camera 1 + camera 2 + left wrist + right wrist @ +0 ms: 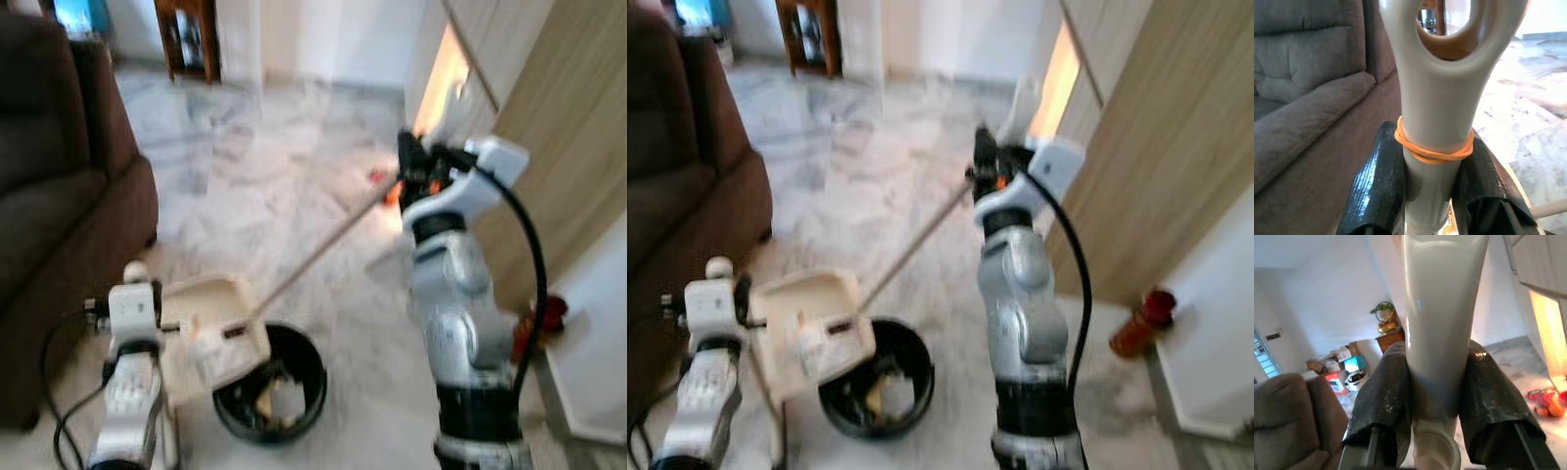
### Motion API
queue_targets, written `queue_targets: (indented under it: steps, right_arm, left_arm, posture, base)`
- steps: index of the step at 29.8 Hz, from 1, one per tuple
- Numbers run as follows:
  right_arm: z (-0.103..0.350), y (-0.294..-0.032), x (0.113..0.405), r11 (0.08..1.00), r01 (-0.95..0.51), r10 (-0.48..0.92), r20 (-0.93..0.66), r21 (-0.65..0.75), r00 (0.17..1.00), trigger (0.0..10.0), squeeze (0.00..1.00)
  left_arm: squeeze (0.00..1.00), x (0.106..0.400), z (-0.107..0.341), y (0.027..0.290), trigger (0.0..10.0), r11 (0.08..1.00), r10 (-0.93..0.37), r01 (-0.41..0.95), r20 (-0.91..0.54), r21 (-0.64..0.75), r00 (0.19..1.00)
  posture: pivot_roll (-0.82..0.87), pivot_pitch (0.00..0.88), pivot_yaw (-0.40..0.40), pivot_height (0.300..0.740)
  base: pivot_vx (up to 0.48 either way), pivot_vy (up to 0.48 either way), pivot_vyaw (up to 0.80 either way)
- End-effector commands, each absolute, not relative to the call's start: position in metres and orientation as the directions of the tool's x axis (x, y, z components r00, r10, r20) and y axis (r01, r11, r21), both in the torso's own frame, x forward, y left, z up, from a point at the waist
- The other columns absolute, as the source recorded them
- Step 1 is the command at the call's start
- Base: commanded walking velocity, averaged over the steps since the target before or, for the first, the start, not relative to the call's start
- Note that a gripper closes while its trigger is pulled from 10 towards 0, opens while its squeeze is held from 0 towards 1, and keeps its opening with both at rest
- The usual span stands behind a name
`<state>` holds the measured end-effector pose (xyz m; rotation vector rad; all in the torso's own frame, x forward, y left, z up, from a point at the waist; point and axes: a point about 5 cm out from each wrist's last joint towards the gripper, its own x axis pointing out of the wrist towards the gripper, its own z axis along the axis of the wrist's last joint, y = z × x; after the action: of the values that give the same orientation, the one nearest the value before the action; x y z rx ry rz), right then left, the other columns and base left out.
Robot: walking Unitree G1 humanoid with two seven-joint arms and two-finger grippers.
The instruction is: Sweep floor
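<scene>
Cream dustpan (220,328) is tipping over the bin (272,384), right gripper clamping its handle, left gripper clamping the broom (323,245); you are best tilting slowly, lip inside the rim.

Your left gripper (1432,186) grips a cream plastic handle (1437,117) between its two black fingers (1376,186) — one pressed against each side. An orange rubber band (1432,149) circles the handle just above them, and the handle ends in an open loop. Behind stand a grey-brown sofa (1308,88) and the marble floor (1528,112).
</scene>
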<state>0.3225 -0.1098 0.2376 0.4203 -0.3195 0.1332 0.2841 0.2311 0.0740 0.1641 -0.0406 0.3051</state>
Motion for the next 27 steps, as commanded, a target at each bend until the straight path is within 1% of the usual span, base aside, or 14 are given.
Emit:
queue_targets:
  steps: [1,16,22,27]
  right_arm:
    - [0.252,-0.115,0.320,0.896,-0.199,0.028,0.396,0.396,0.918,10.0,0.00]
    - [0.250,-0.116,0.319,0.907,-0.184,0.017,0.402,0.380,0.916,10.0,0.00]
    - [0.251,-0.112,0.316,0.932,-0.195,0.043,0.442,0.306,0.896,10.0,0.00]
    - [0.249,-0.105,0.311,0.953,-0.214,0.085,0.488,0.216,0.869,10.0,0.00]
  left_arm:
    - [0.00,0.289,0.082,0.226,10.0,0.946,0.270,-0.283,0.101,0.155,0.958]
    - [0.00,0.289,0.082,0.224,10.0,0.950,0.258,-0.272,0.105,0.153,0.960]
    - [0.00,0.289,0.082,0.223,10.0,0.951,0.257,-0.271,0.105,0.152,0.961]
    - [0.00,0.289,0.082,0.223,10.0,0.951,0.255,-0.269,0.107,0.151,0.961]
  posture:
    - [0.11,0.000,-0.017,0.740]
    - [0.11,0.000,-0.014,0.740]
    - [0.11,0.000,-0.013,0.740]
    - [0.11,0.000,-0.012,0.740]
  base:
    - [0.300,0.000,0.00]
    - [0.000,0.000,0.00]
    - [0.000,0.000,0.00]
    - [0.000,0.000,0.00]
